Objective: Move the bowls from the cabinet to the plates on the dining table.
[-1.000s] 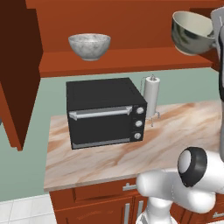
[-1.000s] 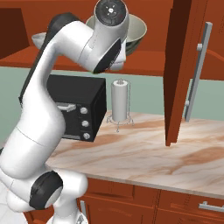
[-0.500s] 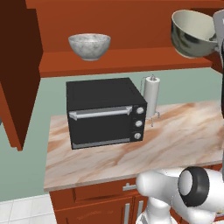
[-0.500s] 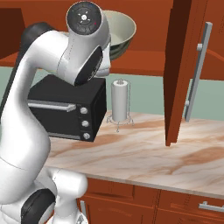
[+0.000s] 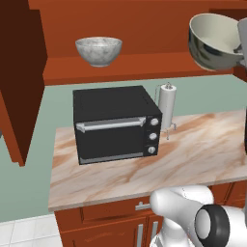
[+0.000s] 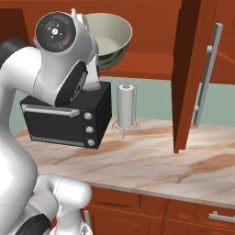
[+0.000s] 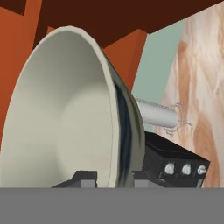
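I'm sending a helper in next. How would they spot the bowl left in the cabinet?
Find the black oven on the counter. On the cabinet shelf above it sits the marble bowl, speckled white-grey; the metal bowl is in the gripper.

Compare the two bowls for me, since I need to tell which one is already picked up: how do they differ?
The metal bowl is shiny grey with a cream inside; the marble bowl is speckled white-grey. The metal bowl is tilted, its rim clamped by the tool; the marble bowl sits upright on the cabinet shelf. Both are round and deep.
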Controlling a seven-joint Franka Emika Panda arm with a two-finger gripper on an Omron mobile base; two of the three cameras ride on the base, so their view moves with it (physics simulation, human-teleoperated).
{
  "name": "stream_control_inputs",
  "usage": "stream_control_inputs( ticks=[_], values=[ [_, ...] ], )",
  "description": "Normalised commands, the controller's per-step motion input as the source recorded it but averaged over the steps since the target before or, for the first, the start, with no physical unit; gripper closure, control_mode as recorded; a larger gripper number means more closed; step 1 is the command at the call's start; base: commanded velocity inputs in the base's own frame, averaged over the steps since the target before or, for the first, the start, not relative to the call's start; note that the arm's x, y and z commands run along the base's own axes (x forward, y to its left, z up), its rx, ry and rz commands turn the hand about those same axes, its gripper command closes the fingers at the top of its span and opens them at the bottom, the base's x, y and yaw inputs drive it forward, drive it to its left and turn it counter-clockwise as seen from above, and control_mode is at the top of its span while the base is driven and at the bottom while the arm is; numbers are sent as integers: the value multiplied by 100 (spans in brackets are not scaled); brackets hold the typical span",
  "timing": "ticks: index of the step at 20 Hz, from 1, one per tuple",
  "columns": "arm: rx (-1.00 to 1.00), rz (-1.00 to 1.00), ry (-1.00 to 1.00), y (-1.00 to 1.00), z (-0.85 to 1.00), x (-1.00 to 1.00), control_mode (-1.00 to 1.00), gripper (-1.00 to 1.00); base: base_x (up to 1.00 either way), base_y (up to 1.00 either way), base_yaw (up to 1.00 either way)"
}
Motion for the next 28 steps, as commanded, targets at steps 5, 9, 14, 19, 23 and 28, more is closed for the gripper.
stream_control_inputs(
  ticks=[5,9,14,19,23,28],
  values=[
    [1,-3,5,6,-2,-17,-100,100,0,0,0],
    [3,-5,18,5,4,-7,-100,100,0,0,0],
    [2,-5,19,3,1,-13,-100,100,0,0,0],
    [1,-5,19,1,0,-18,-100,100,0,0,0],
    [1,-7,10,0,0,-33,-100,100,0,0,0],
    [1,-3,5,0,0,-13,100,100,-20,0,-5]
  ],
)
